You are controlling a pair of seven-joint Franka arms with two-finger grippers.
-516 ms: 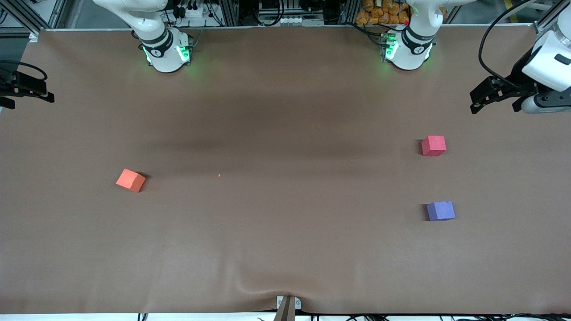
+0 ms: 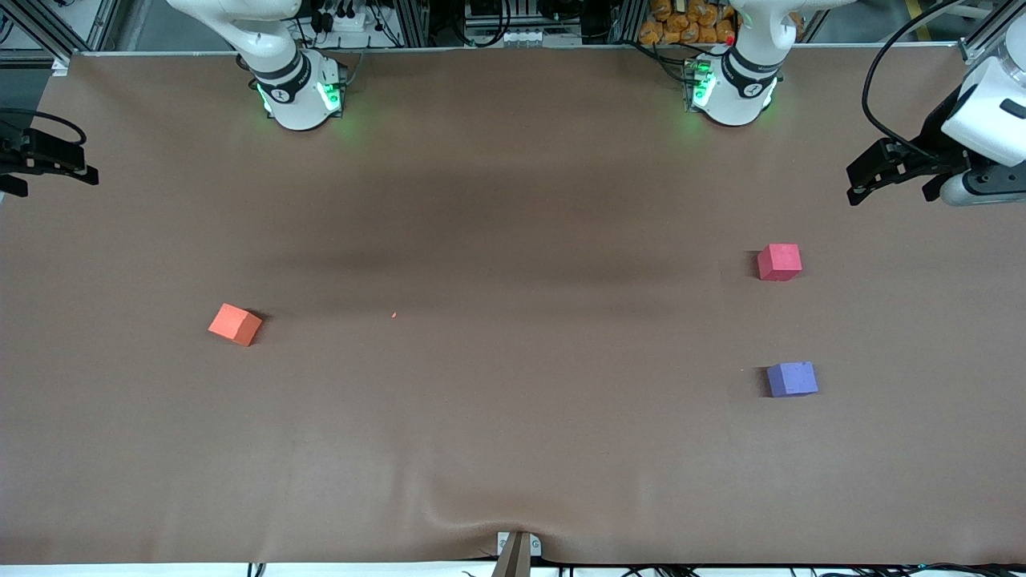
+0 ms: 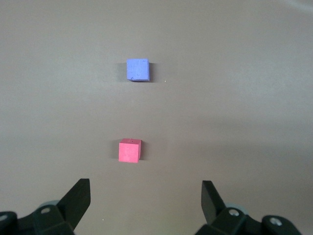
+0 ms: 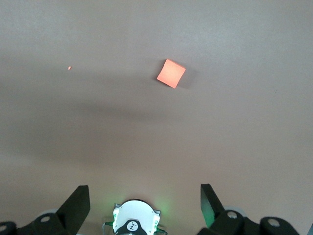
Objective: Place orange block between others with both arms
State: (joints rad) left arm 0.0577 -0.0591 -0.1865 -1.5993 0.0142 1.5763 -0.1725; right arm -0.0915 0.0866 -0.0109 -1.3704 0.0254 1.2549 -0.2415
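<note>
Cubes [image 2: 779, 262] plain — orange block [image 2: 235, 324] unmarked, well apart

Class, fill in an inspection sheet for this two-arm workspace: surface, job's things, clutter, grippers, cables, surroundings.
Surface: brown table cover, rippled at the front camera's edge.
Job's things: orange block toward the right arm's end; red cube and purple cube toward the left arm's end, apart, purple nearer the front camera.
Clutter: tiny orange speck.
Grippers: left gripper and right gripper open, empty, over the table ends.
Cables: black cable on the left arm.
Surroundings: aluminium frame, orange items.
</note>
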